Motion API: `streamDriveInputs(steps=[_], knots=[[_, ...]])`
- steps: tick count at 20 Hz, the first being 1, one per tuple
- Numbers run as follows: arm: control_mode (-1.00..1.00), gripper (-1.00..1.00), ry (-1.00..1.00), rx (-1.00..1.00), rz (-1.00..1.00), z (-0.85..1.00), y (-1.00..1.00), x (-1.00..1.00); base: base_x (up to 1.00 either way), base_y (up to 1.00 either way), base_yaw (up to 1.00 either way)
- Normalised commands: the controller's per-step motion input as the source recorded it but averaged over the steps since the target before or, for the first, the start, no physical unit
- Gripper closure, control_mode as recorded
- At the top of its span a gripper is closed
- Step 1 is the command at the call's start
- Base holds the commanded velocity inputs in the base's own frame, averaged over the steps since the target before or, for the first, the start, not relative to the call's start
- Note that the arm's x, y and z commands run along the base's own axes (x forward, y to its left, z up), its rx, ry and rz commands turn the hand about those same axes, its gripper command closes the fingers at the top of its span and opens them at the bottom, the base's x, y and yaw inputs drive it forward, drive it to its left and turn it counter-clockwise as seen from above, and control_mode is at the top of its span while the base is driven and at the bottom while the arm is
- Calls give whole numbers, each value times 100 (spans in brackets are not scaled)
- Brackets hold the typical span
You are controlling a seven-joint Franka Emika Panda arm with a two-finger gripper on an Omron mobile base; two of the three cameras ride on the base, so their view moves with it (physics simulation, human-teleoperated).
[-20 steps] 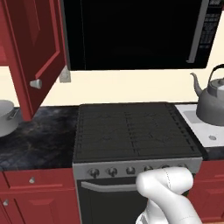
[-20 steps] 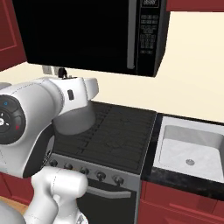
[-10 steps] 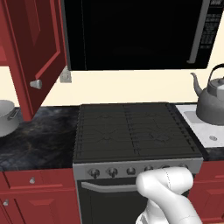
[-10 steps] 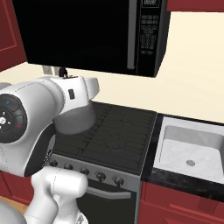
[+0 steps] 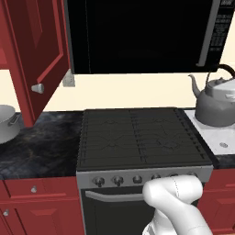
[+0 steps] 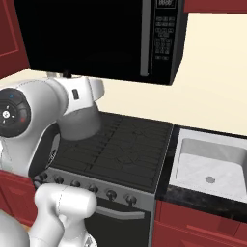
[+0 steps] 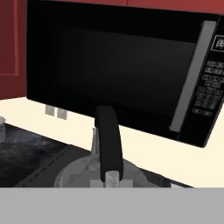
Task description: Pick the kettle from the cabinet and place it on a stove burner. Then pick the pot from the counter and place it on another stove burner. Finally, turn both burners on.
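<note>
The grey kettle (image 5: 215,104) hangs in the air to the right of the stove burners (image 5: 137,137), in front of the counter. In the hand view my gripper (image 7: 109,176) is shut on the kettle's black arched handle (image 7: 108,142), with the lid just below it. From the right base view the kettle's round body (image 6: 79,126) shows under my white hand, over the cooktop's (image 6: 120,149) left part. The pot (image 5: 6,125) stands on the dark counter (image 5: 41,149) at the far left. Above it the red cabinet door (image 5: 39,55) is swung open.
A black microwave (image 5: 137,36) hangs low over the stove. A row of silver knobs (image 5: 137,179) lines the stove front. A white sink (image 6: 210,164) lies right of the cooktop. Red drawers (image 5: 32,190) sit below the counter.
The kettle has edged slightly left toward the stove in the left base view, still held by its handle. Nothing else has shifted.
</note>
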Motion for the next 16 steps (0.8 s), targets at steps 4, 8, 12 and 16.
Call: streamDriveInputs(steps=[4, 8, 12, 16], knots=[[-100, 100, 0, 0, 6, -14, 26, 38, 0, 0, 0], [-100, 100, -2, 0, 12, -18, 24, 17, 0, 0, 0], [-100, 100, -4, 0, 17, -23, 25, 7, 0, 0, 0], [-100, 100, -1, 1, 20, -21, 26, 14, 0, 0, 0]])
